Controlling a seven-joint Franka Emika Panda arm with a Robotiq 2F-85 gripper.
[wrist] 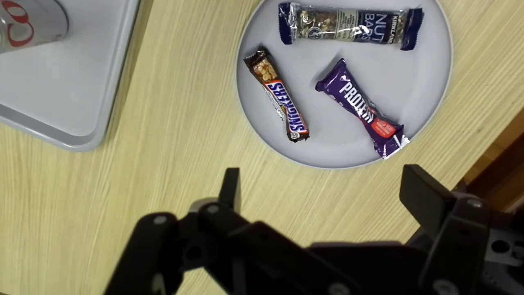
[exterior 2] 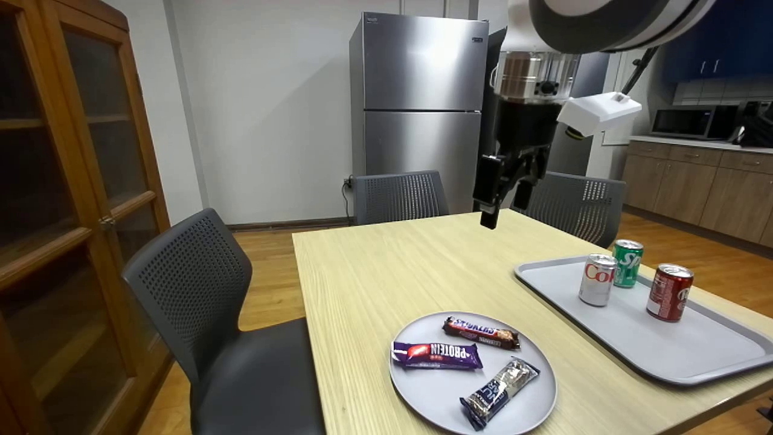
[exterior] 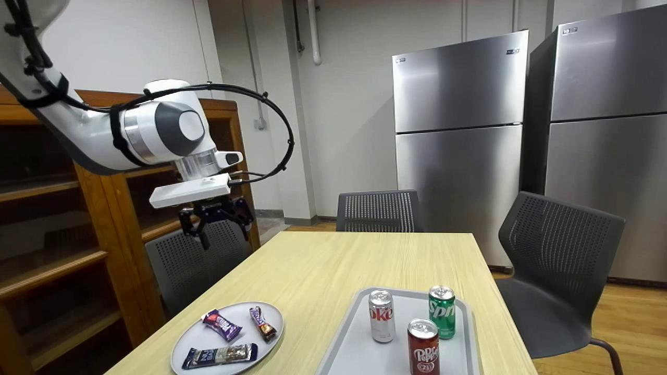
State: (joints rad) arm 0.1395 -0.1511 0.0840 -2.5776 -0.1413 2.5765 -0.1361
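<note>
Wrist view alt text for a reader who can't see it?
Open, empty gripper above a pale table; a gray plate holds a Snickers, a purple protein bar and a nut bar. At the picture's left, a cropped gray tray carries a red-lettered can.

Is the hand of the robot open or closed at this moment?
The hand is open: in the wrist view its fingers stand wide apart, with nothing between them.
</note>
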